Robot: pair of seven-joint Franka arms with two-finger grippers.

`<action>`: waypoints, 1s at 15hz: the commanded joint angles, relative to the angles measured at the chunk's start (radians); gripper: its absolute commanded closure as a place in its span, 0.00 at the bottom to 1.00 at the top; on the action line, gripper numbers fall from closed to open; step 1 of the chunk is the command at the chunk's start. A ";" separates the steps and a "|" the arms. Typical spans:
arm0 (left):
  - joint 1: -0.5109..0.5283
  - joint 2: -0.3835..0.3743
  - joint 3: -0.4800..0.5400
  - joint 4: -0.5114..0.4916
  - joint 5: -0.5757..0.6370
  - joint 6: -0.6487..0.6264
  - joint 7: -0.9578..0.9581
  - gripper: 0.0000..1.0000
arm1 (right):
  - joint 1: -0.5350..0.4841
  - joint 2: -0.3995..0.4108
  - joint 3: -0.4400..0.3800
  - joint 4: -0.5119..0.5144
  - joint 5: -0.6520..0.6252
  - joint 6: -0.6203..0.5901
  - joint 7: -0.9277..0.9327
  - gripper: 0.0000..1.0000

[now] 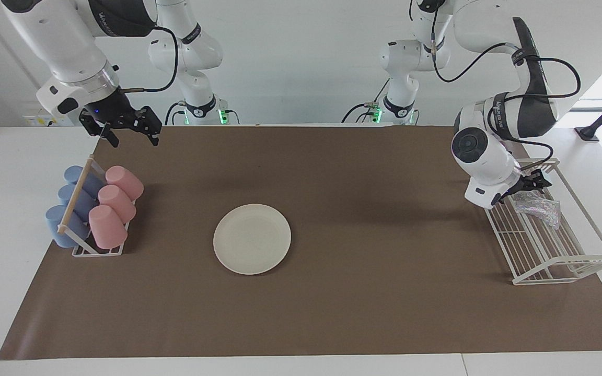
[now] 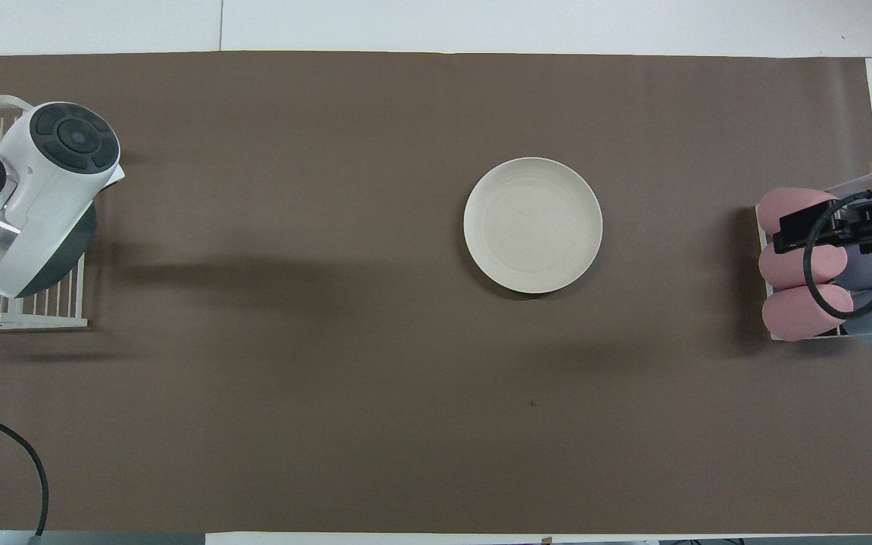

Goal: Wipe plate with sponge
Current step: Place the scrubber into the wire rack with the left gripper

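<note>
The silvery, wrinkly sponge (image 1: 537,207) lies in the rack (image 1: 567,261), just below the left pincer's (image 1: 536,183) open, empty jaws.

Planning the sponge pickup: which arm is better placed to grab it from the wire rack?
Left. The left gripper hangs at the wire rack, just above the sponge lying in it. The right gripper waits over the cup rack at the table's other end.

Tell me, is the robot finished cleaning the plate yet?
It looks close to finished. The plate lies bare in the middle of the brown mat, with nothing on it. The sponge lies in the wire rack at the left arm's end, and the left gripper hangs open just above it, holding nothing. The right gripper waits open over the mat's edge near the cups.
</note>
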 commanded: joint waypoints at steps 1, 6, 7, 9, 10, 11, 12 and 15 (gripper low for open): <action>0.006 0.001 0.010 0.055 -0.098 0.008 -0.010 0.00 | -0.013 -0.013 0.010 -0.008 -0.016 -0.013 -0.016 0.00; 0.038 -0.006 0.018 0.201 -0.321 -0.096 -0.002 0.00 | -0.013 -0.013 0.010 -0.008 -0.016 -0.013 -0.018 0.00; 0.038 -0.009 0.018 0.234 -0.356 -0.134 0.001 0.00 | -0.013 -0.013 0.010 -0.008 -0.016 -0.013 -0.016 0.00; 0.044 -0.041 0.022 0.273 -0.443 -0.186 0.004 0.00 | -0.013 -0.013 0.010 -0.008 -0.016 -0.013 -0.016 0.00; 0.058 -0.069 0.022 0.272 -0.485 -0.196 0.004 0.00 | -0.013 -0.013 0.010 -0.008 -0.016 -0.013 -0.018 0.00; 0.070 -0.104 0.021 0.266 -0.528 -0.208 0.009 0.00 | -0.014 -0.013 0.010 -0.008 -0.016 -0.013 -0.016 0.00; 0.072 -0.129 0.021 0.265 -0.561 -0.235 0.019 0.00 | -0.013 -0.013 0.010 -0.008 -0.016 -0.013 -0.016 0.00; 0.073 -0.199 0.022 0.258 -0.650 -0.295 0.026 0.00 | -0.013 -0.013 0.010 -0.007 -0.016 -0.013 -0.016 0.00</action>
